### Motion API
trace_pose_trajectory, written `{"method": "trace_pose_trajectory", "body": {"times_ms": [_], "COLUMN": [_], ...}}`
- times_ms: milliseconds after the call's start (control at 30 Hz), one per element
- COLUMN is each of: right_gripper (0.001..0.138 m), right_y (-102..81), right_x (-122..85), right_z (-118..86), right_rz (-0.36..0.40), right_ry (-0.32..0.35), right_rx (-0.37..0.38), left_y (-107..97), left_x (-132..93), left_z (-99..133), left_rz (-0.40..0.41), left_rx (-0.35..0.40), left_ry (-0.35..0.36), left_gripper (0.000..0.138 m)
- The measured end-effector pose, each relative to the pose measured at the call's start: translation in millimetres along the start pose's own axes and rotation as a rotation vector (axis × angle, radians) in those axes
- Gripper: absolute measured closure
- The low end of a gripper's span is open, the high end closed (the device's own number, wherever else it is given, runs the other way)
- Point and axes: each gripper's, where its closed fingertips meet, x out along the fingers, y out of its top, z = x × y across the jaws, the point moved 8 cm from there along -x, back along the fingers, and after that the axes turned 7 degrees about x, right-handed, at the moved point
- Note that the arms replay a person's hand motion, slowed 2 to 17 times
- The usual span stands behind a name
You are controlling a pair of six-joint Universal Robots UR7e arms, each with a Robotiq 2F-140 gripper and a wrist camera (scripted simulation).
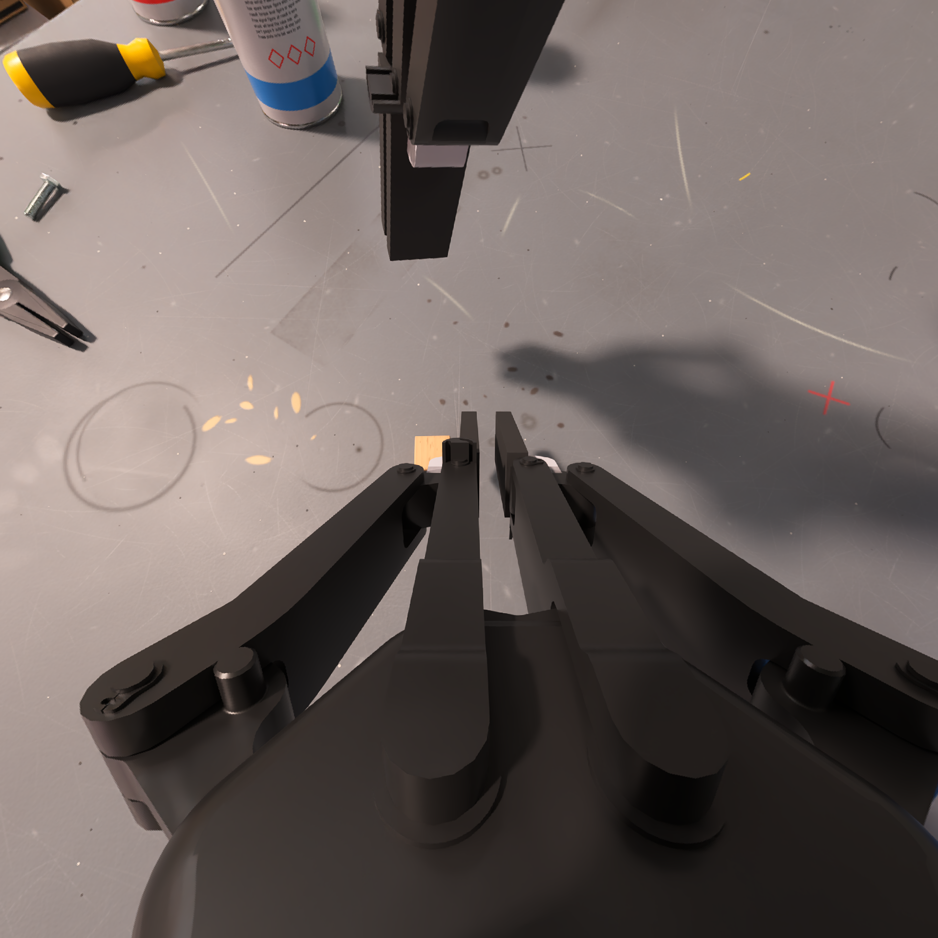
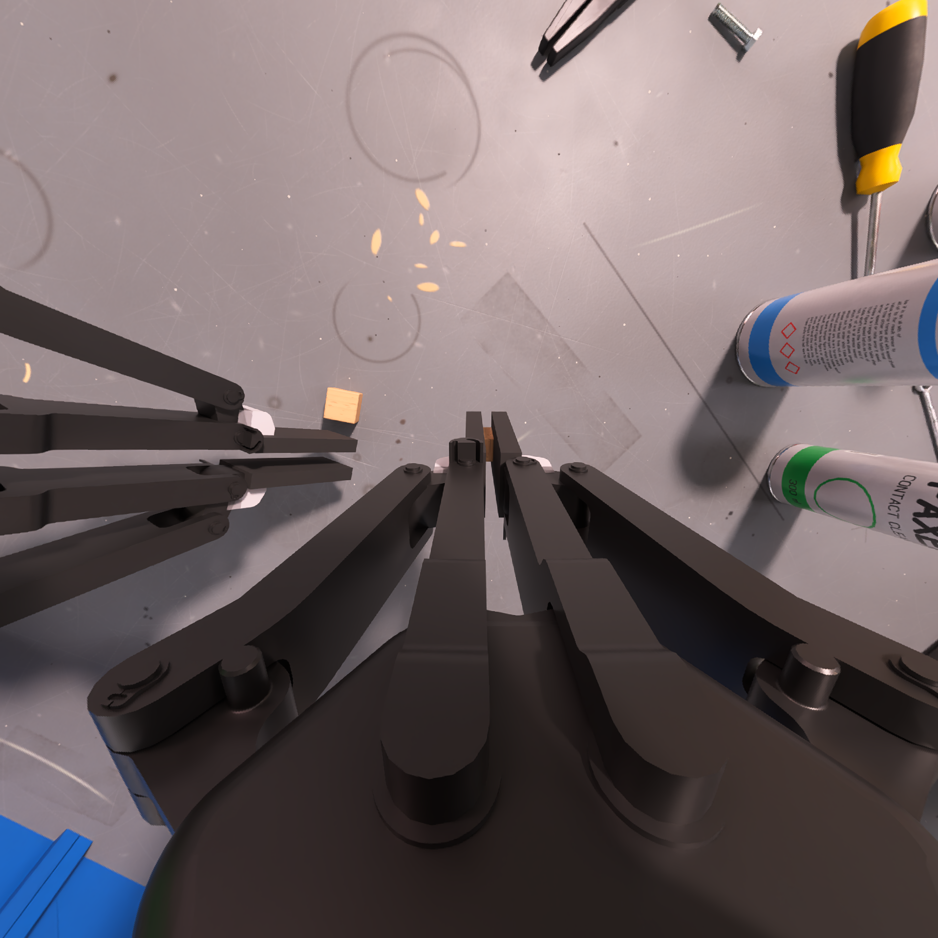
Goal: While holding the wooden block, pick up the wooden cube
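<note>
Right claw [image 2: 486, 424], seen along its own fingers: the two fingers stand nearly together, clenched on a thin piece of wood, the wooden block [image 2: 488, 440], which shows as a narrow orange-brown sliver between them. Left claw [image 2: 354, 457], entering the right wrist view from the left: its fingers lie close and parallel with only a slim gap and nothing visible between them, so it is drawn shut and empty. The wooden cube [image 2: 342, 404], pale with a light grain, rests on the grey counter [image 2: 533, 152] just beyond the left claw's fingertips, beside the upper finger rather than between the two. In the left wrist view the cube [image 1: 430, 450] appears only as a corner at the left of the nearer finger, outside the grip. Further items on the counter: a screwdriver [image 2: 889, 96] with black-and-yellow handle, a bolt [image 2: 734, 26], pliers [image 2: 571, 28], a blue-banded can [image 2: 842, 330], and a green-banded can [image 2: 852, 490].
</note>
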Motion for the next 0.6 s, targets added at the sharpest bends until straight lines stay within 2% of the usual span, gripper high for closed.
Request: {"method": "trace_pose_trajectory", "body": {"times_ms": [300, 600], "right_gripper": [0.134, 0.134], "right_y": [0.2, 1.0], "right_x": [0, 0], "right_z": [0, 0], "right_rz": [0.0, -0.002], "right_ry": [0.0, -0.002], "right_rx": [-0.004, -0.005], "left_y": [8, 16], "left_x": [1, 12], "left_z": [-9, -14], "left_rz": [-0.012, -0.048], "left_rx": [-0.001, -0.002], "left_ry": [-0.035, -0.124], "left_gripper": [0.134, 0.138]}}
